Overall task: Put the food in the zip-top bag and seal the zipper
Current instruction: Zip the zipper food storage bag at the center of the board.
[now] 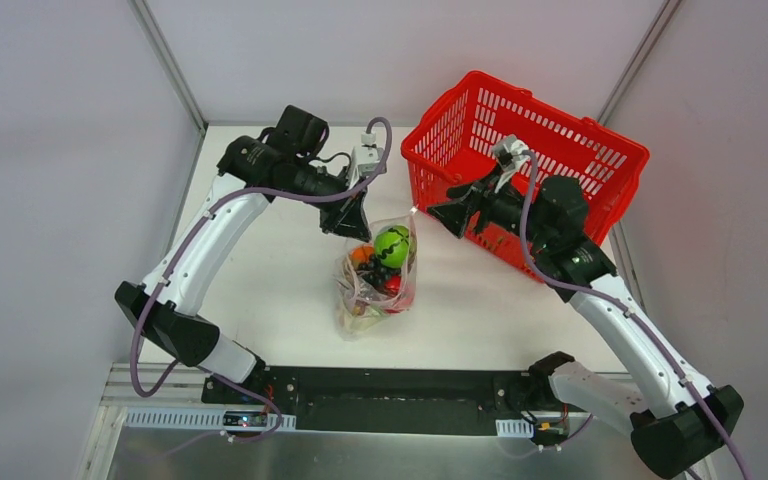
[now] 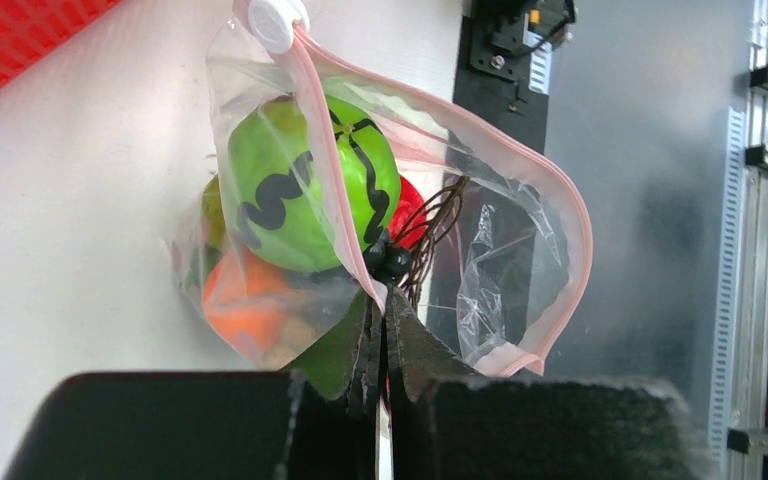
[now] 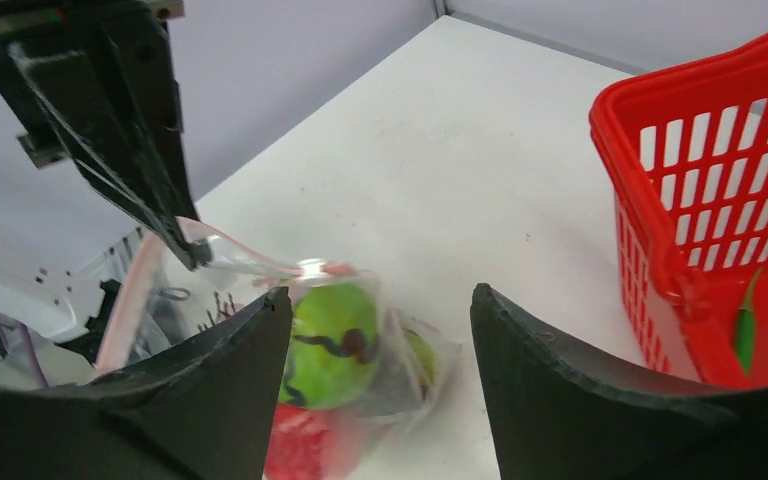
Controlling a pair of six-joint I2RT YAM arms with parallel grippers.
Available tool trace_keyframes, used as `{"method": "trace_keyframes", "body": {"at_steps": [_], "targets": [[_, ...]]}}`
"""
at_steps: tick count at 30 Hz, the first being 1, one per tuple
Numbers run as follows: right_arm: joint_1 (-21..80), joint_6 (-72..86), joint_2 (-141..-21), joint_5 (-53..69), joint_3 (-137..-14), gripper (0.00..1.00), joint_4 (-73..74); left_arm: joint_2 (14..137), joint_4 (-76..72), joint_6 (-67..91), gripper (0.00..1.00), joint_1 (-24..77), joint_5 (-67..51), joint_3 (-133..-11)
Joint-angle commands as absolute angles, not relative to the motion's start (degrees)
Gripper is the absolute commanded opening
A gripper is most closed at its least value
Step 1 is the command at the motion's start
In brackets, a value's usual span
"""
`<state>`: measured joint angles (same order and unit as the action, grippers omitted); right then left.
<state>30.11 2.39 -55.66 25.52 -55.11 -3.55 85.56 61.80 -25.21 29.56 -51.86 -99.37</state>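
At the zipper [image 2: 327,160], left gripper [image 2: 380,325], jaws together.

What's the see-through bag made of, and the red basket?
The zip-top bag looks like thin, soft plastic: it is clear, shiny and wrinkled, and the toys show through. The red basket looks like hard, glossy moulded plastic, with a grid of holes in its walls.

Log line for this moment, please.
left hand: shut on zip-top bag mouth | right hand: open, nearby | food: bagged | zipper: unsealed
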Motion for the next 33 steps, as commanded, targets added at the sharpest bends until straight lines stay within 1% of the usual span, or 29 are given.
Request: {"method": "trace_keyframes", "body": {"at_steps": [1, 8, 11, 15, 25, 28, 30, 33], "targets": [[24.23, -9.83, -56.67, 43.34, -54.48, 0.69, -3.86, 86.44, 71.41, -37.29, 0.0, 29.58, -59.51, -104.01], [22.62, -28.1, -59.93, 64.25, -53.15, 0.74, 1.28, 89.59, 85.55, -48.22, 0.0, 29.68, -62.2, -109.41], [22.75, -30.47, -61.97, 66.43, -54.21, 0.74, 1.56, 91.55, 89.49, -50.81, 0.0, 29.99, -63.62, -111.77], [23.34, -31.37, -63.5, 70.39, -55.4, 0.74, 0.73, 92.23, 90.42, -50.83, 0.0, 30.57, -64.09, -112.96], [31.7, -32.34, -63.48, 71.54, -54.05, 0.74, -1.63, 92.63, 89.23, -48.78, 0.0, 31.02, -64.49, -112.79], [33.22, -30.27, -62.94, 67.37, -53.09, 0.73, -4.34, 92.8, 89.25, -48.69, 0.0, 31.03, -64.51, -112.74], [33.54, -29.23, -63.2, 66.41, -52.47, 0.7, -5.89, 92.89, 89.2, -48.69, 0.0, 31.04, -64.74, -112.69], [34.02, -27.31, -64.32, 63.84, -52.3, 0.57, -7.39, 92.91, 89.28, -48.83, 0.0, 31.11, -64.85, -112.53]]}}
